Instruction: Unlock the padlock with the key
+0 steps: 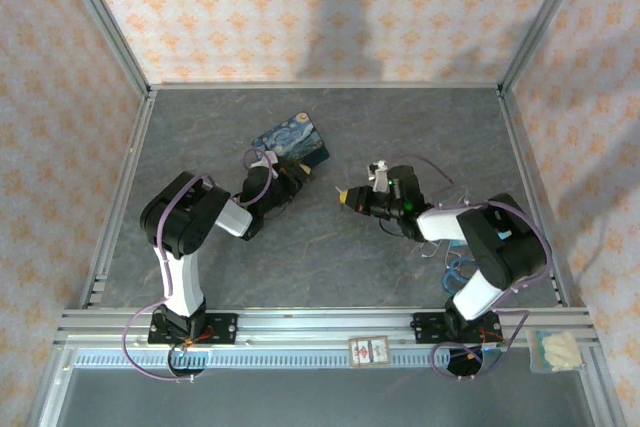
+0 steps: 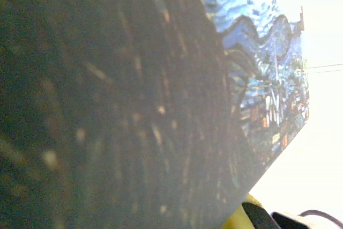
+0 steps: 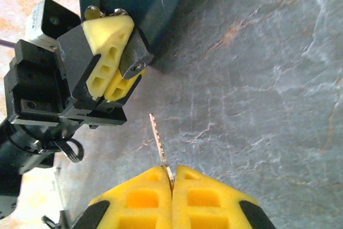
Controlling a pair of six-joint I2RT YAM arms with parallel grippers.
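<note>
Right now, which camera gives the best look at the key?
The right wrist view. The key stands sharp against the table there, its toothed blade sticking out from the right pincer's yellow pads. In the top view it is too small to tell at that pincer's tip. The left wrist view faces the painted box.

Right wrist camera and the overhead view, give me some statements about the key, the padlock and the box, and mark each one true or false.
1. The right gripper is shut on the key. True.
2. The key is already inside the padlock. False: its tip is apart from the padlock, with bare table between them.
3. The left gripper is shut on the padlock. True.
4. The blue-and-yellow box sits by the right arm's base. False: it lies right by the left gripper, further from the bases.
</note>
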